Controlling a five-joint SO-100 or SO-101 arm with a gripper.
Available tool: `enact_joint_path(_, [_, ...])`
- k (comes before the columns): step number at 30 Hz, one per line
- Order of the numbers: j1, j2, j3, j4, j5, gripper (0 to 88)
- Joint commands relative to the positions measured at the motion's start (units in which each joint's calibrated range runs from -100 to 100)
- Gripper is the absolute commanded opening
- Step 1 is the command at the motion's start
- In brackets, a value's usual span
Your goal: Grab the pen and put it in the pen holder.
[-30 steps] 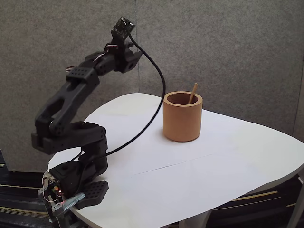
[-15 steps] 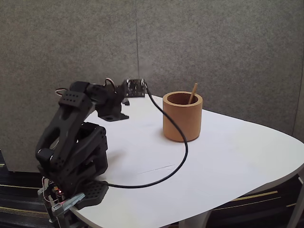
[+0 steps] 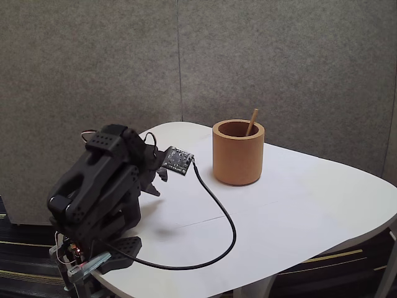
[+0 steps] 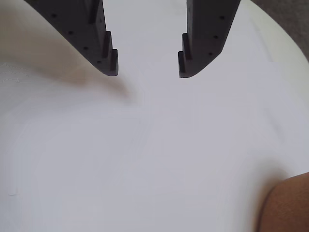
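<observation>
The orange-brown pen holder (image 3: pixel 238 152) stands upright near the middle of the white table in the fixed view. The tan pen (image 3: pixel 251 122) leans inside it, its top poking above the rim at the right. The black arm is folded low at the table's left, well apart from the cup. In the wrist view my gripper (image 4: pixel 147 70) is open just above bare table, nothing between its fingers (image 4: pixel 106 53). A curved piece of the pen holder (image 4: pixel 286 207) shows at the wrist view's bottom right corner.
A black cable (image 3: pixel 217 230) loops over the table from the wrist camera board (image 3: pixel 177 160) to the arm's base. The white table (image 3: pixel 310 211) has rounded edges, with a grey wall behind it.
The arm has come down from a raised, stretched pose and folded back toward its base. The cable now lies in a loop on the table. The pen and cup have not moved.
</observation>
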Motion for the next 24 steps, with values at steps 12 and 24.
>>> enact_joint_path(12, [0.38,-0.29,2.62,0.59,-0.02,17.1])
enact_joint_path(24, [0.16,-0.29,2.62,0.59,0.08,17.1])
